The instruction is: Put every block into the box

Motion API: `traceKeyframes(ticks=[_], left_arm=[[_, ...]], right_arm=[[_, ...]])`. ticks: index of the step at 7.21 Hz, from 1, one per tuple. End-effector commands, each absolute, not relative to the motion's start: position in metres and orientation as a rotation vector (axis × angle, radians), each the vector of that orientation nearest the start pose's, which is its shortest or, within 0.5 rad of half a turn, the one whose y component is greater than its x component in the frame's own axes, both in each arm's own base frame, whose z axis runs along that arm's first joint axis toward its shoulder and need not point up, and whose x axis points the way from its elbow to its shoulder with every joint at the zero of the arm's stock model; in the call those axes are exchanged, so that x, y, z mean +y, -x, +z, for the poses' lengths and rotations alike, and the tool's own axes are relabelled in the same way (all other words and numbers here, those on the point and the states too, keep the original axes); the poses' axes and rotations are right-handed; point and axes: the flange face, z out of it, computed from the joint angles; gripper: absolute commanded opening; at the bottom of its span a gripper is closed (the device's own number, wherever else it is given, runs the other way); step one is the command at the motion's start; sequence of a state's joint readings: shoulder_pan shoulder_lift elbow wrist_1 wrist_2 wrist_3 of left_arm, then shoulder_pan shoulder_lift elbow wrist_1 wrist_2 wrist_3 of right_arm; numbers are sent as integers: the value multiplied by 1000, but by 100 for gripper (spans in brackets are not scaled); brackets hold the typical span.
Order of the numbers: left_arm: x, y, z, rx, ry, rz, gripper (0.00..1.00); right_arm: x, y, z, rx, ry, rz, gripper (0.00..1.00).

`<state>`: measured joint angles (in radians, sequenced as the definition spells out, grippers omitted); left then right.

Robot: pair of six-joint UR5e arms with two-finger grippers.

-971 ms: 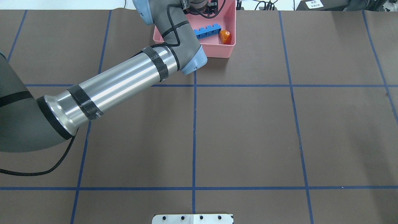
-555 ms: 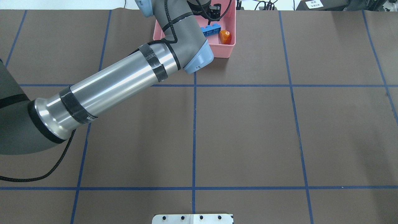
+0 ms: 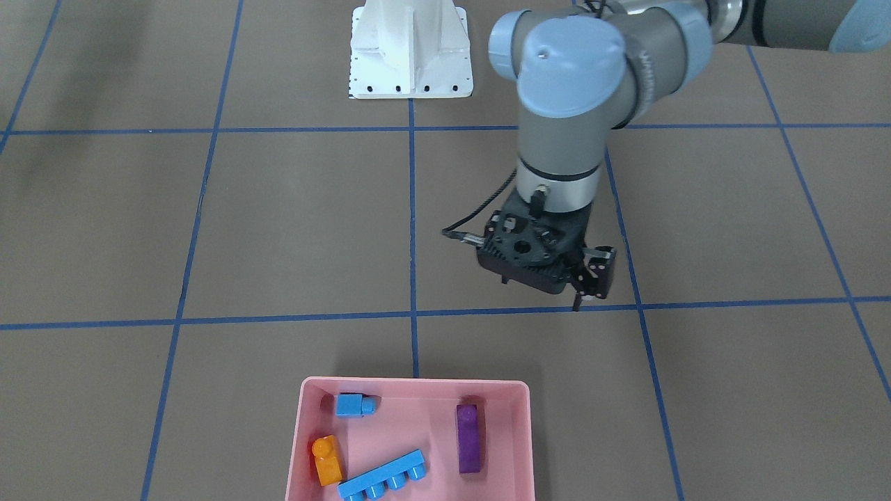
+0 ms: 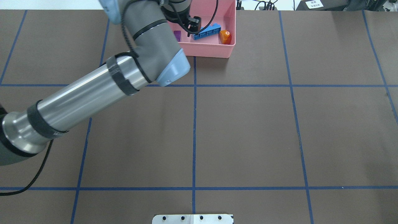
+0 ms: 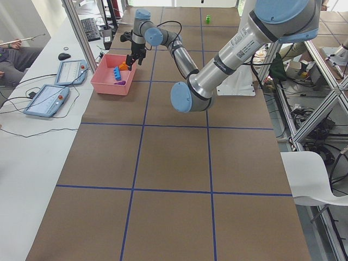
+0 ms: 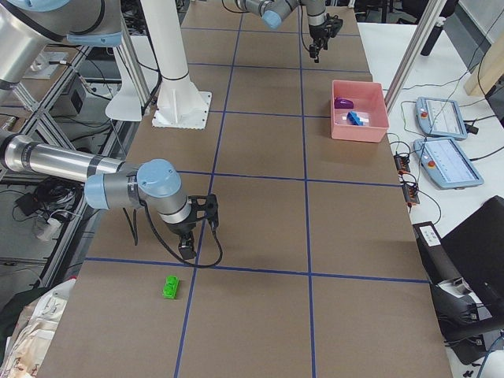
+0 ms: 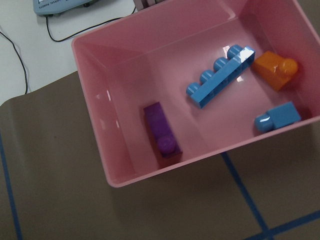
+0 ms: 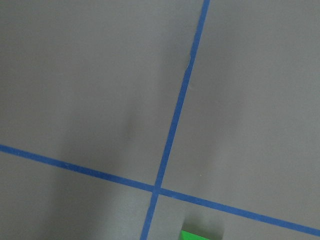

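- While the left gripper (image 3: 588, 285) hovered near the pink box (image 3: 518, 445), its jaws were open.
- Right gripper (image 6: 189, 248) hung near the green brick (image 6: 170, 287), jaws unclear.

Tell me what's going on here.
Two arms are putting blocks into the pink box. Inside it lie the orange block, small blue block, long blue block and purple block. The left gripper hangs above the table near the box, showing no block. The green block lies on the table near the right gripper.
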<state>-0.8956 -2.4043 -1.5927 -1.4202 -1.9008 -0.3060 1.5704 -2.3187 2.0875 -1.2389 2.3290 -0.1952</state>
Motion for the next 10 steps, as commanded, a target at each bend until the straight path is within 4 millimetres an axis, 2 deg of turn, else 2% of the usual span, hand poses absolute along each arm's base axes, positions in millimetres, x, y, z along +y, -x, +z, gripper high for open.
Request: traceKeyframes(ticks=[1, 3, 5, 6, 7, 8, 9, 10], left_arm=[[-616, -305, 213, 600, -473, 560, 100], [-617, -305, 216, 593, -473, 557, 100], [-613, -303, 246, 590, -452, 575, 100], [-611, -302, 252, 587, -454, 585, 100], [-610, -302, 252, 588, -456, 586, 100], [-610, -301, 253, 587, -454, 585, 100], [-609, -301, 254, 587, -454, 585, 100], [-608, -300, 253, 588, -457, 586, 100]], right_arm=[[-180, -65, 654, -726, -213, -443, 100], [-169, -65, 676, -720, -251, -640, 99], [-161, -61, 699, -741, -213, -674, 98], [-160, -57, 704, -749, -196, -700, 98], [-155, -52, 720, -770, -154, -710, 99], [-152, -47, 727, -826, -138, -686, 99], [-153, -45, 726, -849, -88, -546, 99], [-167, -44, 713, -832, -136, -410, 99]])
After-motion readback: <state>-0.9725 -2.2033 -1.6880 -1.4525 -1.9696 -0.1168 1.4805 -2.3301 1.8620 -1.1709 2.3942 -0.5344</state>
